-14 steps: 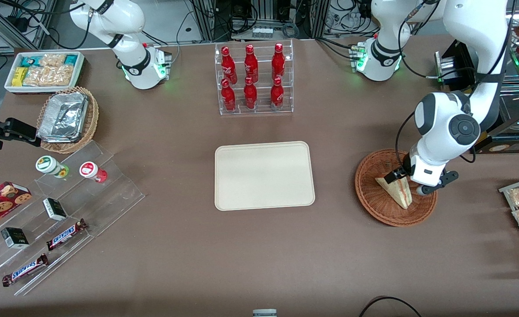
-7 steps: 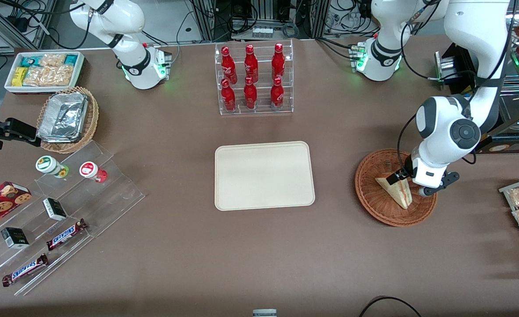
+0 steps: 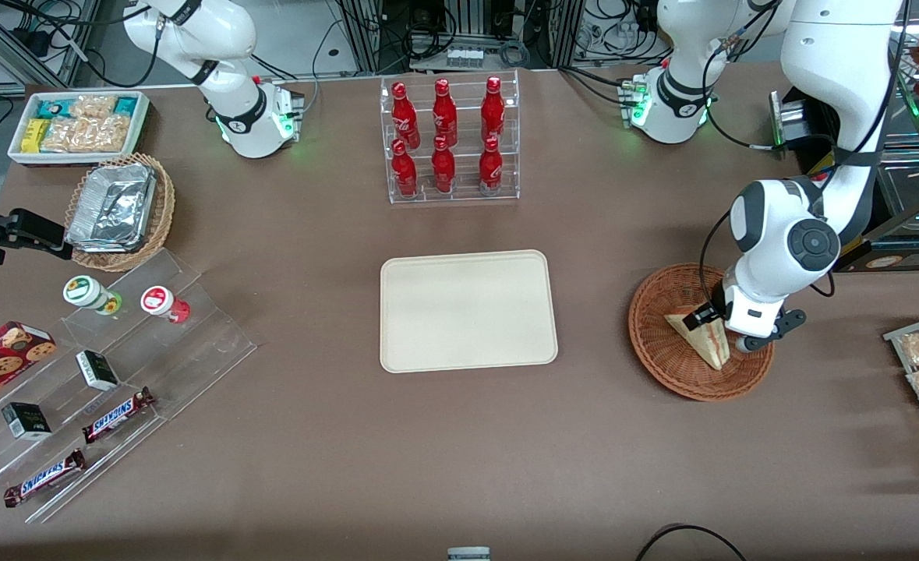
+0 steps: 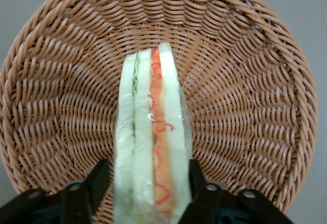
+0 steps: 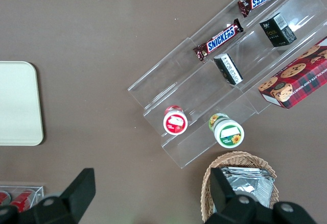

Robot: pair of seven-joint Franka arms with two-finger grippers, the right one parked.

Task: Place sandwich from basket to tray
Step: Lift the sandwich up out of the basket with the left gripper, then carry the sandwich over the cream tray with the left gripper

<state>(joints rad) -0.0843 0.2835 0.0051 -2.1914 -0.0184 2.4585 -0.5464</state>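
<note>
Since the earlier front frames, the working arm's wrist has been lowered slightly, while the sandwich [image 3: 701,336] has stayed in place in the basket [image 3: 666,366]. The sandwich is seen standing on edge in the reddish-brown wicker basket, its orange-red and green filling layers turned up toward the wrist camera. Its long axis runs straight away from the gripper [image 4: 152,191], and its near end lies between the two fingers [image 4: 94,183], one beside each bread face. The fingers are closing around the wrapped wedge but not yet pressed against it, so a grip on the sandwich is judged not yet to be made, and no lift is visible yet. The gripper points steeply down over the basket's middle, the forearm rising above it. The cream tray [image 3: 467,354] lies well apart, toward the parked arm's end, with nothing on it.
</note>
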